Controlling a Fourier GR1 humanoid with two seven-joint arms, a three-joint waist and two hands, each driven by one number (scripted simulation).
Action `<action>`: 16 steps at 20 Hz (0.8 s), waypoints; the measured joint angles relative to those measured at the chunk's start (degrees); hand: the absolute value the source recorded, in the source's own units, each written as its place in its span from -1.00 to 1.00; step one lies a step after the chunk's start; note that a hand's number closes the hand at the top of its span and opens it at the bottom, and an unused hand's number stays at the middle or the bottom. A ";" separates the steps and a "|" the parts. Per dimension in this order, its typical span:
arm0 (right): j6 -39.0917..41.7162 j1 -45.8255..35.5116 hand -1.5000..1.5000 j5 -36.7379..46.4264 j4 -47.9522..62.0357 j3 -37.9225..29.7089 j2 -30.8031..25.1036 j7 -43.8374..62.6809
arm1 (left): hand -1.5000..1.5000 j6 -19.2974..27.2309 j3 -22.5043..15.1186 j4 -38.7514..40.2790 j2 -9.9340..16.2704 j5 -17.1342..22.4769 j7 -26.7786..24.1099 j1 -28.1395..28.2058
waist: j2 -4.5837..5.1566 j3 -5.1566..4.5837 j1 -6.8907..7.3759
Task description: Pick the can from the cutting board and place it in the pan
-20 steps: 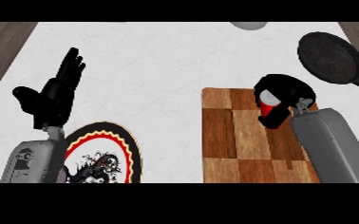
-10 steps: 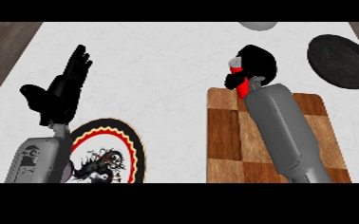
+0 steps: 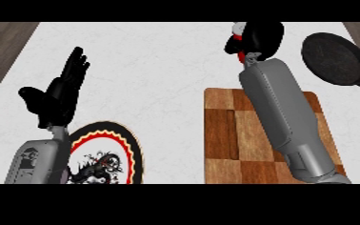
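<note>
Carrying the can (image 3: 243,52), the right hand (image 3: 259,37) is curled round it near the counter's far edge, off the cutting board (image 3: 232,138). Next: shift right above the pan (image 3: 332,59), lower, release. Left hand (image 3: 62,88) rests open.

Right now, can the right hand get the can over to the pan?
Probably yes. The right hand is curled round the red can, lifted past the cutting board, and the dark pan lies just to its right with nothing between.
</note>
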 measured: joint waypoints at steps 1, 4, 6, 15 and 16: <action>-1.94 -0.68 1.00 0.13 0.93 -0.89 -0.78 -0.35 | 0.00 0.07 0.12 0.14 0.01 -0.08 -0.32 0.13 | 0.02 0.01 -0.08; -6.63 -1.65 1.00 -1.44 2.22 -4.24 -3.33 -2.54 | 0.00 0.09 0.49 0.32 0.05 0.04 -0.51 0.33 | -0.02 0.02 -0.43; -9.18 -2.35 1.00 -3.68 2.57 -7.10 -5.27 -4.48 | 0.00 -0.41 1.02 0.08 0.58 0.54 -0.30 0.29 | -0.02 0.05 -0.55; -18.54 -1.09 1.00 -11.78 12.86 -17.46 -16.05 -18.18 | 0.00 -0.34 0.47 -1.03 0.05 0.06 -0.27 1.22 | 0.15 0.07 -0.30; -18.91 -1.04 1.00 -12.58 14.54 -18.62 -17.96 -20.04 | 0.00 -0.03 0.35 -1.00 -0.17 -0.08 0.12 0.60 | 0.26 0.10 -0.23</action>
